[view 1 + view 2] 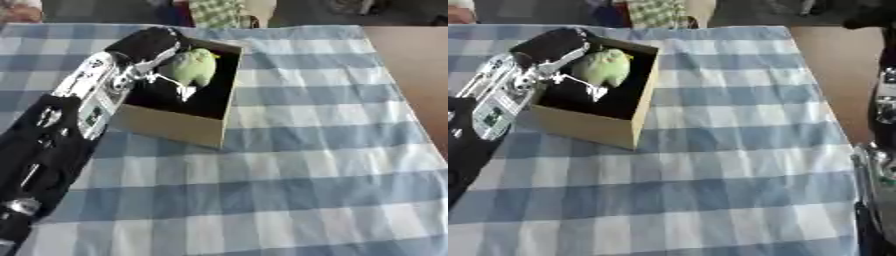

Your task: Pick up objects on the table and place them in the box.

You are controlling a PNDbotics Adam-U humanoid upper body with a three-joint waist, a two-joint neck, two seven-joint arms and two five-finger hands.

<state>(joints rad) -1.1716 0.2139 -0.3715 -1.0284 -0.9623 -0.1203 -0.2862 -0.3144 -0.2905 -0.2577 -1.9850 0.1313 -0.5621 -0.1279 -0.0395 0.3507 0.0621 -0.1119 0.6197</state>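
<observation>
A cardboard box (175, 127) with a dark inside stands on the blue-and-white checked tablecloth at the upper left. A pale green soft toy (194, 66) sits in the box's opening, near the far wall. My left hand (150, 46) reaches in over the box's left rim. Its thumb lies at the toy's near, lower side and its fingers (171, 82) curl round the toy's left side. Dark and silver parts of my right arm (878, 165) run down the right edge of the right eye view. The right hand itself cannot be made out there.
The checked cloth (289, 180) covers the table in front and to the right of the box. Bare brown table (411, 60) shows at the far right. Dark things and a checked fabric (214, 11) lie beyond the far edge.
</observation>
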